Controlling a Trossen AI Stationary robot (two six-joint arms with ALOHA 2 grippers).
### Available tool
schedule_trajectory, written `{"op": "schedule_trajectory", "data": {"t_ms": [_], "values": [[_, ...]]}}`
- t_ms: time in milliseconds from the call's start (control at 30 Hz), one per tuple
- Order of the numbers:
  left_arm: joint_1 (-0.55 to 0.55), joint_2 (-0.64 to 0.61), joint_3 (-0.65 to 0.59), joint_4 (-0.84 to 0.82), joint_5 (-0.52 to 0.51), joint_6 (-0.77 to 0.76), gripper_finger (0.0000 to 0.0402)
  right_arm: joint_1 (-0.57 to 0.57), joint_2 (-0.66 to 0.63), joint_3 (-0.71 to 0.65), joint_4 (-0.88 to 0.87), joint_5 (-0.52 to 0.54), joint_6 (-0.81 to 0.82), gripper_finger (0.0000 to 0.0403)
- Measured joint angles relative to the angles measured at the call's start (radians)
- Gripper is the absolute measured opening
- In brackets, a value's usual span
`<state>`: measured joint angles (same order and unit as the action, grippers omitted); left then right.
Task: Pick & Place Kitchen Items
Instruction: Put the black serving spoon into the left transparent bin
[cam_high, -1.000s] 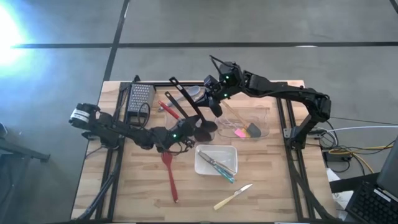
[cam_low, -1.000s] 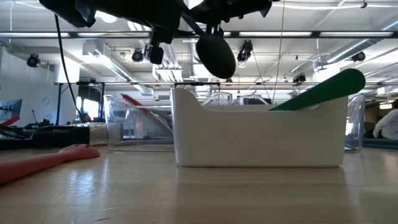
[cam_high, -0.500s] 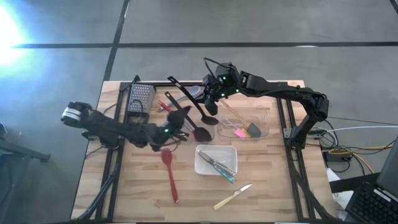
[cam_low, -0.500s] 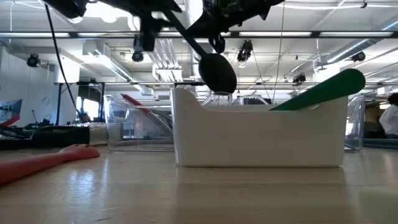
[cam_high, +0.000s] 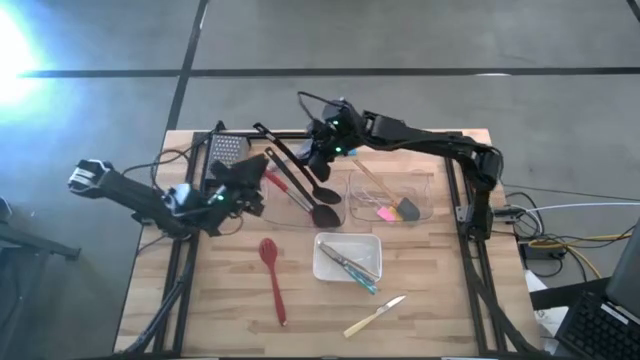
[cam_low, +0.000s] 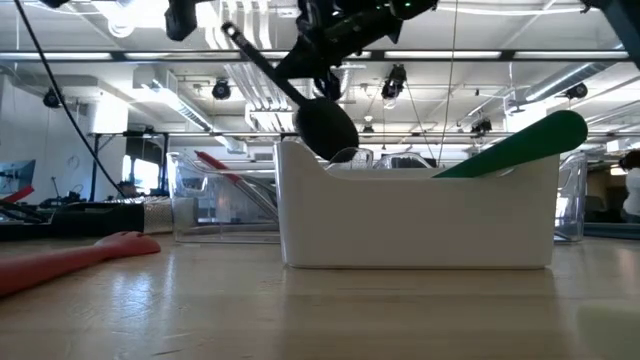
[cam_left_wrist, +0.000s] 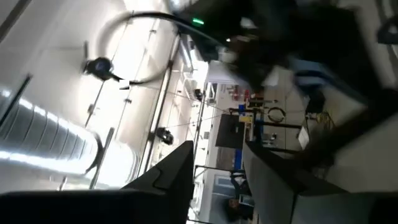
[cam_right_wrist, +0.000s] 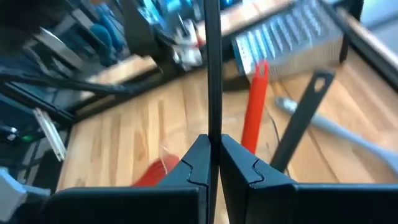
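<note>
Mid-task: right gripper (cam_high: 322, 160), jaws clamped on a black ladle (cam_high: 296, 172), upper centre; left gripper (cam_high: 243, 178) half-open, empty; red spoon (cam_high: 271, 272) and knife (cam_high: 375, 315) remained on the tabletop (cam_high: 230, 310).

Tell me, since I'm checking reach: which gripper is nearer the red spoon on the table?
Left. The left gripper hovers just beyond the red spoon; the right gripper is farther back, holding a black ladle.

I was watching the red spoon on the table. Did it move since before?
No. In the high view the red spoon lies just left of the white tray, same as earlier. Only the left gripper above it pulled away.
</note>
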<state>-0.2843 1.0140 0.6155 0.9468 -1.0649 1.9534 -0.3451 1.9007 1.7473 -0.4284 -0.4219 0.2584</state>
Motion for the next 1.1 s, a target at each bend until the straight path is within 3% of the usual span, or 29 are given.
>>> {"op": "schedule_trajectory", "data": {"t_ms": [133, 567, 1100], "values": [[0.0, -0.069, 0.0, 0.002, 0.0, -0.007, 0.0145, 0.003, 0.118, 0.141, -0.15, 0.046, 0.016, 0.0011], [-0.001, -0.202, 0.0, 0.003, 0.0, -0.017, 0.0142, 0.026, 0.396, 0.436, -0.322, 0.048, 0.09, 0.0011], [-0.001, -0.215, 0.001, 0.001, 0.01, -0.018, 0.0137, 0.023, 0.489, 0.463, -0.4, 0.044, 0.137, 0.0019]]}}
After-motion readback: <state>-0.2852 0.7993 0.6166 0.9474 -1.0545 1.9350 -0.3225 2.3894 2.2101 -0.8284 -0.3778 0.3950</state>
